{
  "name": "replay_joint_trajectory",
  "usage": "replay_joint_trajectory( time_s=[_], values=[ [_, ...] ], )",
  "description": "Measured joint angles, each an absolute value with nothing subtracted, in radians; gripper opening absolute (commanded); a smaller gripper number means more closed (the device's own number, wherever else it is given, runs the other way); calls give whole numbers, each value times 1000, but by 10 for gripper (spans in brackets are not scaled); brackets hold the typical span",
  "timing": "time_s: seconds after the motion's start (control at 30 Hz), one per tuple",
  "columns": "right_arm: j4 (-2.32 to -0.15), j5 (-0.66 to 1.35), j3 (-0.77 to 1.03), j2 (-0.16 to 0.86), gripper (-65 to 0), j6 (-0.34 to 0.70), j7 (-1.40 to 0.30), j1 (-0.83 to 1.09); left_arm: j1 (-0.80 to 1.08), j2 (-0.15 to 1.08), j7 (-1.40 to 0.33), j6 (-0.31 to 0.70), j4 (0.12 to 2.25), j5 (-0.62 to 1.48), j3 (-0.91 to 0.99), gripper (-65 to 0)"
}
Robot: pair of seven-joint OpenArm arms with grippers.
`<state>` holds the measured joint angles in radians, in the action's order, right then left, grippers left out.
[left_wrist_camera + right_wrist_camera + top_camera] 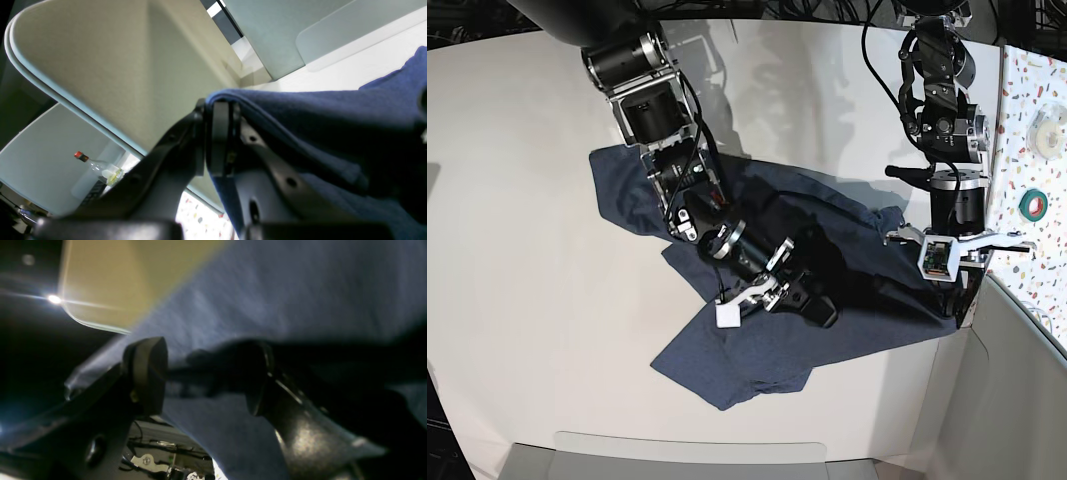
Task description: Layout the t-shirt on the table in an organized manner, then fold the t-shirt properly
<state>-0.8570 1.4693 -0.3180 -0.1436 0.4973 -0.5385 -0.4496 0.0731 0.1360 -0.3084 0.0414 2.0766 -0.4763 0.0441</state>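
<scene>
One bottle (96, 166) (red-capped) beyond t-shirt (333, 133)

My left gripper (222, 140) hangs from a forearm pointing nearly straight down at the near right of the base view, its two black pads pressed flat together on a fold of the t-shirt (333, 133). My right arm reaches in low and slantwise from the far left toward the middle. My right gripper (206, 380) there has its pads spread well apart, with nothing between them.
</scene>
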Motion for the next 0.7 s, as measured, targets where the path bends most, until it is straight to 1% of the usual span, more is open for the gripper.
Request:
replay_joint_trajectory(
  time_s=[0.37, 0.53, 0.63, 0.7],
  values=[
    [-822, 1469, -313, -147, -298, 498, -537, -442, 78, 136, -309, 41, 2077, -476, 44, -650],
    [-823, 1466, -316, -145, -298, 490, -415, -431, 78, 136, -309, 41, 2077, -476, 44, -650],
    [-837, 1470, -316, -147, -298, 427, -329, -434, 78, 135, -308, 41, 2077, -476, 44, -650],
    [-854, 1470, -316, -147, -298, 408, -265, -432, 78, 133, -309, 41, 2077, -476, 44, -650]
  ],
)
